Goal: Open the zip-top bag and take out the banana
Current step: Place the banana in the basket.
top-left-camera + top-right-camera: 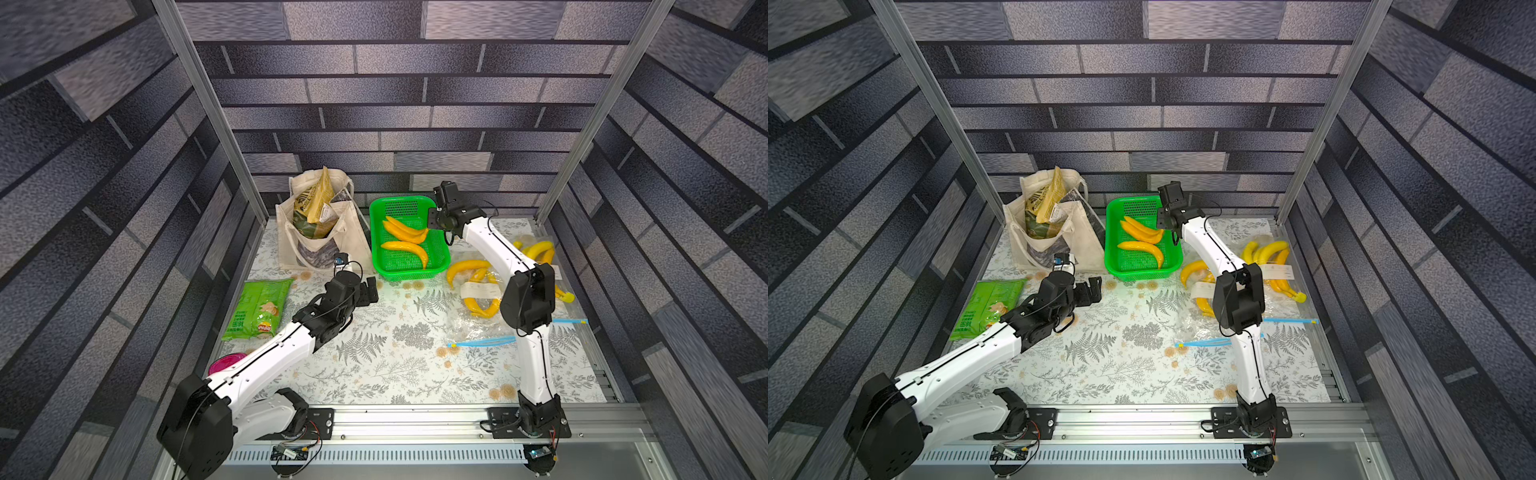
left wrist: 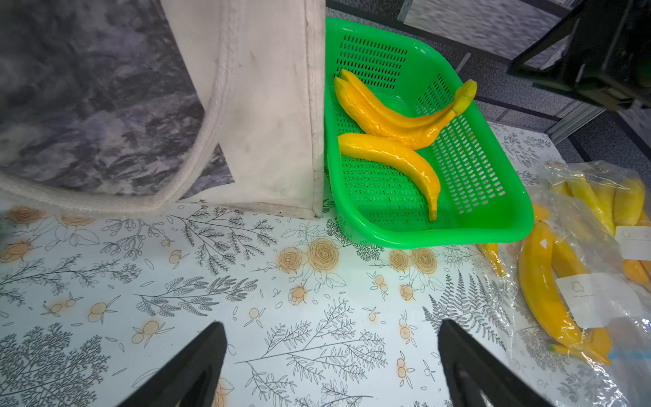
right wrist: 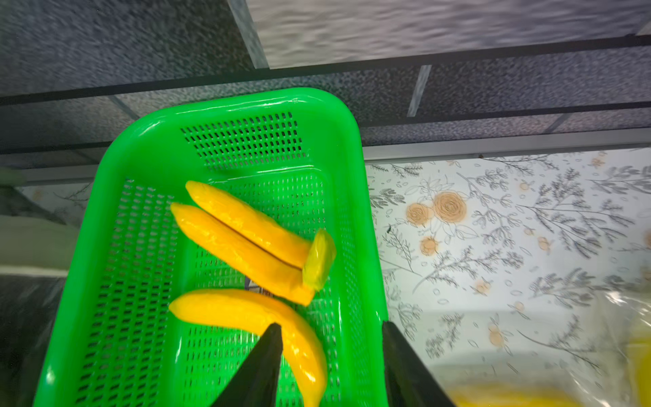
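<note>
The right claw [image 3: 331, 324], parted and empty, hangs over the basket [image 3: 352, 158] rim; left claw [image 2: 331, 323] gapes empty above tablecloth [image 2: 105, 282].

The cell is enclosed on three sides by walls [image 1: 395, 104] printed with grey-violet brick. Aluminium posts [image 1: 220, 124] are set at the rear corners. The tabletop [image 1: 395, 374] is covered with a fern-and-flower cloth.

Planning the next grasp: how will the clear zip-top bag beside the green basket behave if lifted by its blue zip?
Probably floppy: the zip-top bag looks crumpled and would sag around its bananas. Likely end-heavy, since the fruit lies at the end away from the blue zip. Its glossy film may slip in a pincer.
</note>
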{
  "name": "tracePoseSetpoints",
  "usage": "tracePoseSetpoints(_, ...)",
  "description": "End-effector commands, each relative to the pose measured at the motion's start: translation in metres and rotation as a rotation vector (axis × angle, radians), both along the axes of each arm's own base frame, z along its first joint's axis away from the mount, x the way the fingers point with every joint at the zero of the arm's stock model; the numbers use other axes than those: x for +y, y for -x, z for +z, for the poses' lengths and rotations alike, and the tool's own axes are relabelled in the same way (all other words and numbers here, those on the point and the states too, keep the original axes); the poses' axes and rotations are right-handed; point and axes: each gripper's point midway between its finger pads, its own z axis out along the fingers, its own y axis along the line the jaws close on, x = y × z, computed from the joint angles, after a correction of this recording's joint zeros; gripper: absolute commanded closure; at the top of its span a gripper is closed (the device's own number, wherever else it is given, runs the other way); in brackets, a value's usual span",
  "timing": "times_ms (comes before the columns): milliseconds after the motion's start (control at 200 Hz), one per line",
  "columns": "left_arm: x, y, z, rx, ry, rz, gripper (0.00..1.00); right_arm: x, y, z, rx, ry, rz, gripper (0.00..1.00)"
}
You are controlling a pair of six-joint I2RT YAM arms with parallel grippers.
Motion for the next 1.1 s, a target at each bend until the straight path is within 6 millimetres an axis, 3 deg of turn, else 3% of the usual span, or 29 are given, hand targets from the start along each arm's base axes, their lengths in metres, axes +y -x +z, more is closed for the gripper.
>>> tracePoseSetpoints(0,-0.031,-0.006,0.012,-0.010,0.026,-0.054,0.04,-0.017,0.029,0.062,-0.136,-0.086,-0.034,0.46)
tracePoseSetpoints(110,-0.062,-0.011,0.003,0.020,-0.004,-0.106,0.04,-0.036,0.074,0.055,-0.088,-0.108,-0.063,0.44)
tracePoseSetpoints(240,-0.103,-0.017,-0.008,0.047,-0.031,-0.177,0.03,-0.062,0.133,0.033,-0.022,-0.149,-0.115,0.44)
tracePoseSetpoints(411,-0.150,-0.031,-0.024,0.093,-0.058,-0.250,0.03,-0.099,0.208,-0.008,0.072,-0.153,-0.189,0.43)
tracePoseSetpoints(426,-0.154,-0.032,-0.027,0.099,-0.061,-0.257,0.03,-0.104,0.217,-0.020,0.098,-0.142,-0.199,0.43)
tracePoseSetpoints(466,-0.165,-0.035,-0.030,0.103,-0.066,-0.275,0.03,-0.113,0.235,-0.030,0.115,-0.140,-0.217,0.43)
tracePoseSetpoints(686,-0.214,-0.047,-0.037,0.095,-0.112,-0.344,0.05,-0.152,0.317,-0.055,0.210,-0.160,-0.323,0.43)
tracePoseSetpoints(836,-0.244,-0.056,-0.036,0.074,-0.115,-0.406,0.05,-0.156,0.349,-0.088,0.337,-0.180,-0.359,0.48)
tracePoseSetpoints(887,-0.252,-0.060,-0.033,0.060,-0.117,-0.416,0.05,-0.159,0.357,-0.099,0.372,-0.181,-0.388,0.55)
tracePoseSetpoints(987,-0.265,-0.069,-0.030,0.056,-0.132,-0.433,0.05,-0.150,0.364,-0.114,0.423,-0.214,-0.391,0.54)
tracePoseSetpoints(1097,-0.280,-0.079,-0.026,0.050,-0.140,-0.453,0.05,-0.156,0.374,-0.121,0.435,-0.149,-0.420,0.54)
